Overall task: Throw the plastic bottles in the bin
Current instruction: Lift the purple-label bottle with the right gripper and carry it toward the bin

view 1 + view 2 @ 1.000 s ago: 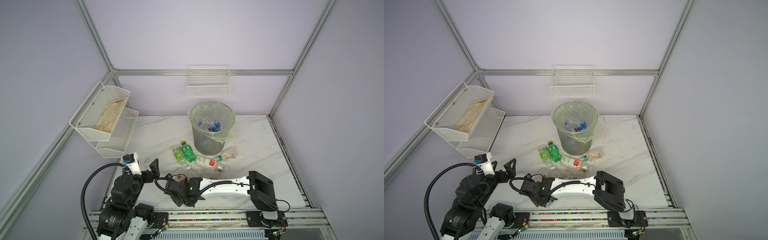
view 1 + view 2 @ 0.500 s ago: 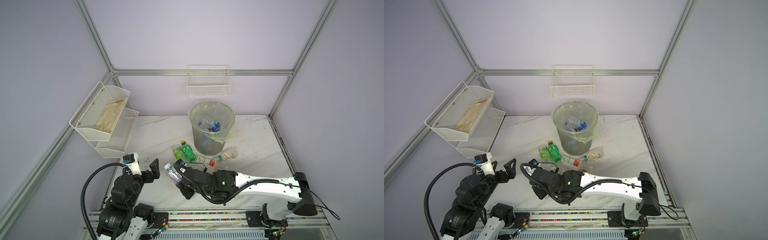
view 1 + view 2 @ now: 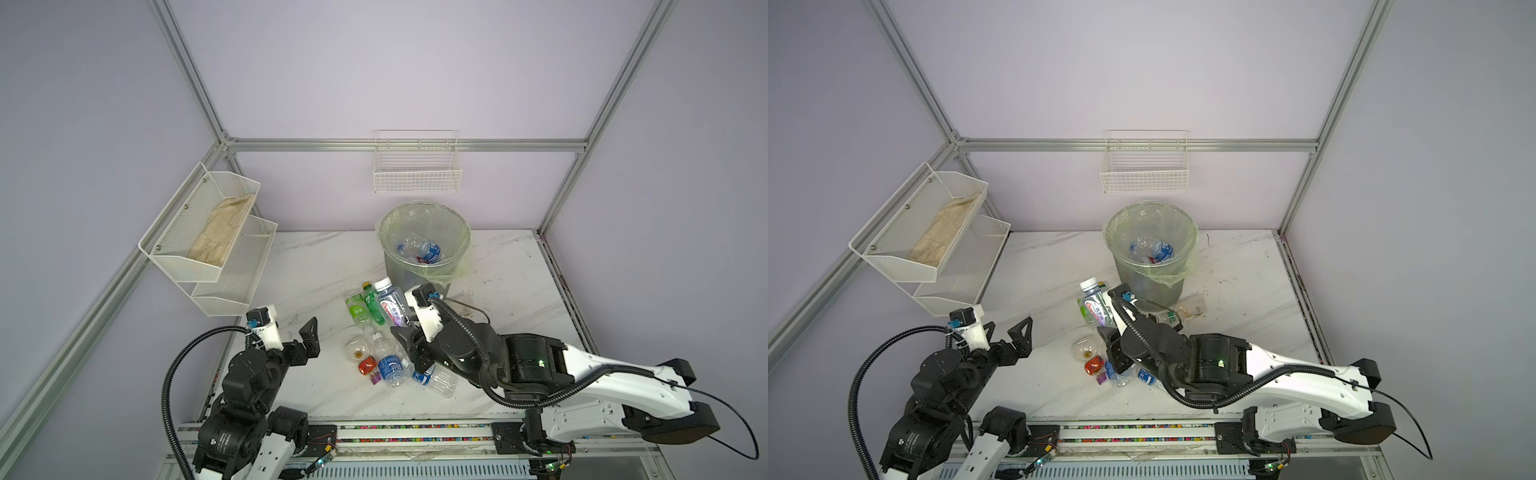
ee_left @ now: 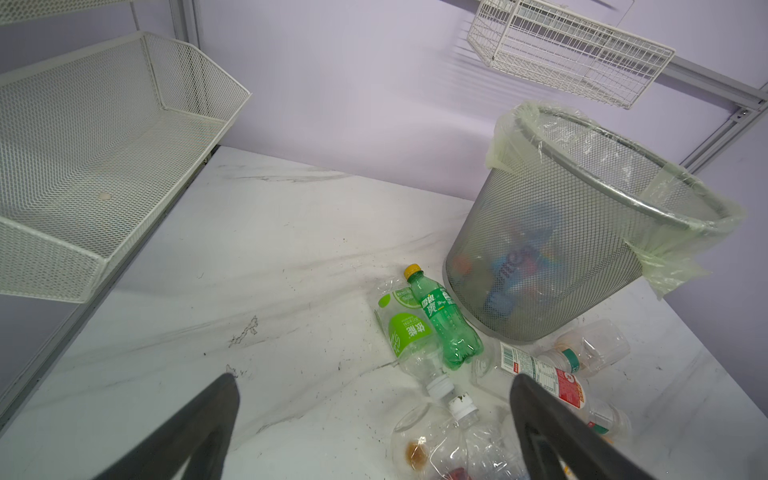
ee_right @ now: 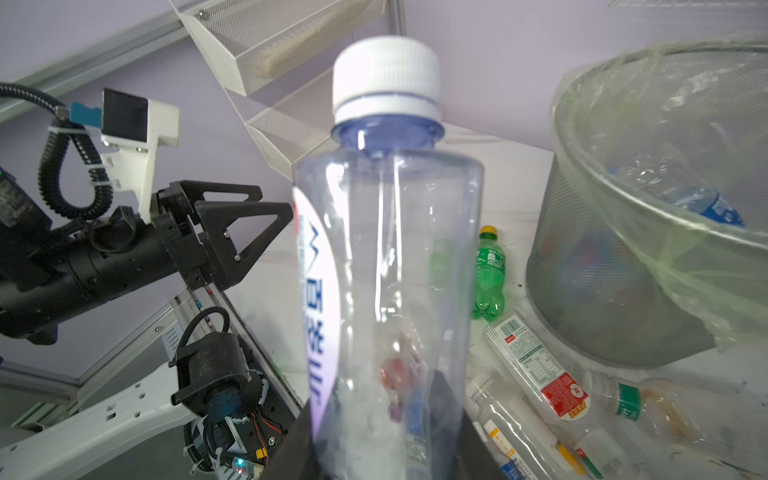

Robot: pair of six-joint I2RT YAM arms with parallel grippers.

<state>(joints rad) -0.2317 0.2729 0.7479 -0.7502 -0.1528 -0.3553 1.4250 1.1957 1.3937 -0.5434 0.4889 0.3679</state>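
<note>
My right gripper is shut on the base of a clear plastic bottle with a white cap and pale label. It holds the bottle tilted above the pile, just left of the bin. The bin is grey mesh with a pale-green liner and has several bottles inside. More bottles lie on the table in front of it: a green one, a green-labelled one and a blue-labelled one. My left gripper hangs open and empty at the front left.
White mesh shelves hang on the left wall, reaching over the table's left edge. A white wire basket is fixed to the back wall above the bin. The arms' mounting rail runs along the front edge.
My right arm has risen from the front middle and moved a little back. It has raised the white-capped bottle up beside the bin. The left arm has not moved.
</note>
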